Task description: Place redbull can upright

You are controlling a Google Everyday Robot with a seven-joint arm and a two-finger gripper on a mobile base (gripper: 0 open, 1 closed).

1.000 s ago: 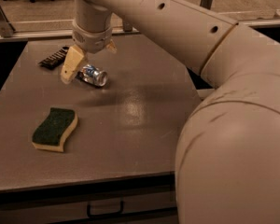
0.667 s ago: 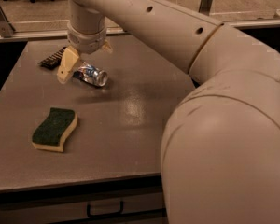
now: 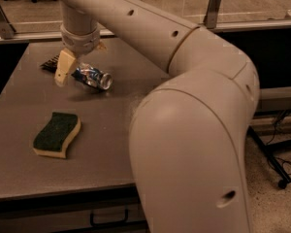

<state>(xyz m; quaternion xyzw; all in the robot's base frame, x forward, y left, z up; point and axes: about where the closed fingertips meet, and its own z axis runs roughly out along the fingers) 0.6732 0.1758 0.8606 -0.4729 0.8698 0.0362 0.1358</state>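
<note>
The gripper [image 3: 68, 68] hangs low over the far left of the table [image 3: 102, 130]; it is fully open and has hold of nothing. The can [image 3: 93, 77] lies on its side against the gripper's right as seen here. The sponge [image 3: 56, 134] lies well apart on the gripper's near side, and a black bar [image 3: 50, 63] is just behind it.
</note>
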